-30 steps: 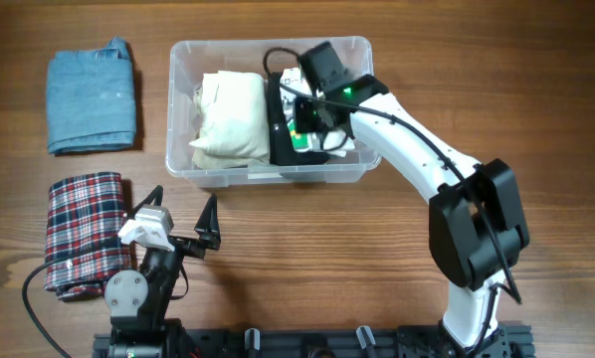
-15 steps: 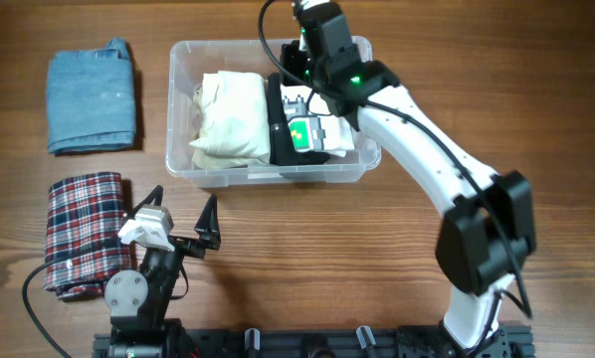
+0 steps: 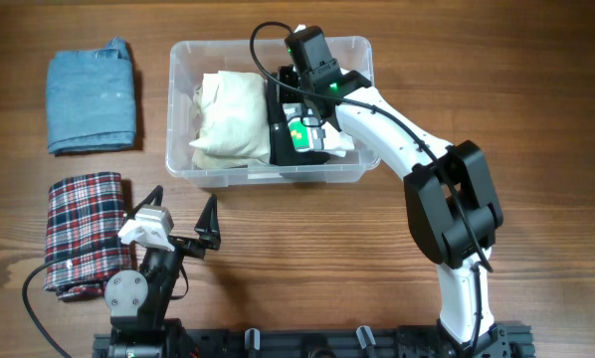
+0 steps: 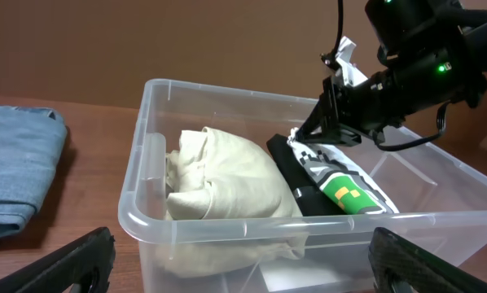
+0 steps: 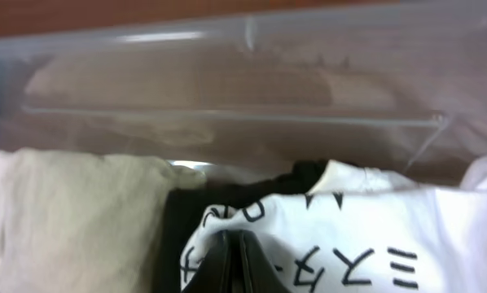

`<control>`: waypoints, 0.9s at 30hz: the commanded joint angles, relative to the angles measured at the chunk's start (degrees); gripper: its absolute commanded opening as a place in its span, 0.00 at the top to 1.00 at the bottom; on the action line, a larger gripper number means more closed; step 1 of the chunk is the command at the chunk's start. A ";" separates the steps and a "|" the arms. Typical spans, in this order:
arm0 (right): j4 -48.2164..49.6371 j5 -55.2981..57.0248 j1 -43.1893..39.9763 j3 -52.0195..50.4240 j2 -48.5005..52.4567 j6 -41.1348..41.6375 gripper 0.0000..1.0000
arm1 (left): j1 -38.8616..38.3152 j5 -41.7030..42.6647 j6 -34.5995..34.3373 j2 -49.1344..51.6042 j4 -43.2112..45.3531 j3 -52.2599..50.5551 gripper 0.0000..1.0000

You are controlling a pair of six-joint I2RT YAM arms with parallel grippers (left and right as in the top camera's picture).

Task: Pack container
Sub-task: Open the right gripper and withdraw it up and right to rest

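The container (image 3: pixel 178 109) sits on the worktop (image 3: pixel 307 259) at the upper middle of the overhead frame, its long axis running left to right. The right fingers (image 5: pixel 225 262) reach into its right half, pinched together on the white printed garment (image 3: pixel 322 131) beside the cream bundle (image 3: pixel 228 114). The left fingers (image 3: pixel 209 217) stand spread and empty at lower left, just beside the plaid cloth (image 3: pixel 84 234), so that arm looks nearer for it

Robot lab bench: brown wood-grain tabletop (image 3: pixel 307 239) under the left claw (image 3: pixel 183 206); black slotted metal mounting rail (image 3: pixel 307 344) behind it carries both arm bases.
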 commanded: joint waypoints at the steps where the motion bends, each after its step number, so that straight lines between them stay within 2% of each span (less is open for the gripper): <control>1: 1.49 0.83 -0.24 0.00 -1.18 -0.57 0.96 | 0.42 0.90 1.14 -0.42 -0.04 -0.37 0.00; 8: -0.11 9.14 -1.49 0.07 -14.86 -4.44 0.95 | 0.44 0.90 1.16 -0.42 -0.04 -0.37 0.00; 11: -3.63 16.00 -2.95 0.07 -20.98 -6.05 0.89 | 0.42 0.90 1.14 -0.42 -0.04 -0.37 0.00; 14: -8.48 21.66 -6.47 0.07 -25.59 -7.13 0.86 | 0.42 0.90 1.14 -0.42 -0.04 -0.37 0.00; 19: -18.99 22.16 -15.45 -0.02 -27.12 -6.34 0.78 | 0.42 0.90 1.16 -0.42 -0.04 -0.37 0.00; 21: -23.12 21.94 -18.71 -0.31 -25.94 -5.64 0.68 | 0.42 0.90 1.16 -0.42 -0.04 -0.37 0.00; 23: -25.38 21.90 -21.38 -1.01 -24.46 -5.64 0.43 | 0.42 0.90 1.14 -0.42 -0.04 -0.37 0.00; 24: -26.10 21.68 -22.75 -1.55 -23.52 -5.62 0.20 | 0.42 0.90 1.14 -0.42 -0.04 -0.37 0.00; 25: -26.58 21.27 -23.61 -2.01 -22.73 -5.64 0.09 | 0.42 0.90 1.14 -0.42 -0.07 -0.37 0.00; 26: -26.64 20.87 -24.22 -2.34 -22.40 -5.62 0.02 | 0.42 0.90 1.16 -0.42 -0.07 -0.37 0.00; 27: -26.62 20.00 -25.24 -2.89 -21.70 -5.62 0.00 | 0.42 0.90 1.16 -0.42 -0.04 -0.37 0.00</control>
